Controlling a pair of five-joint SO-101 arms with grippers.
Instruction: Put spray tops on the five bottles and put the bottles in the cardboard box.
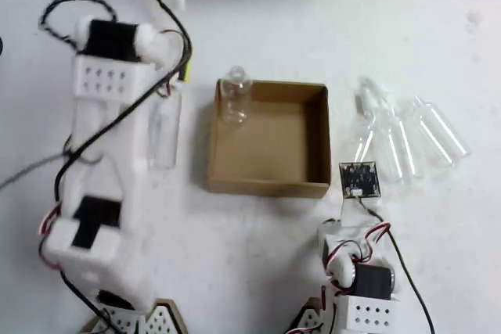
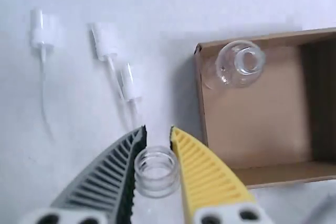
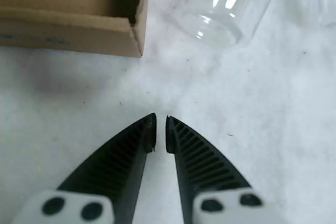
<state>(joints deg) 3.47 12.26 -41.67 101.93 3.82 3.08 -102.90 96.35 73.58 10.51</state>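
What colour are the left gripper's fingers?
Left gripper: one finger grey, the other yellow, best seen in the left wrist view.

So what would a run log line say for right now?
left gripper: shut on capless bottle | right gripper: shut, empty | cardboard box: one upright bottle inside, capless | spray tops: loose on table

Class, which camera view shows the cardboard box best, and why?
The high view: it shows the whole cardboard box, all four walls, with one bottle inside. The left wrist view cuts off one side of it; the right wrist view catches one corner.
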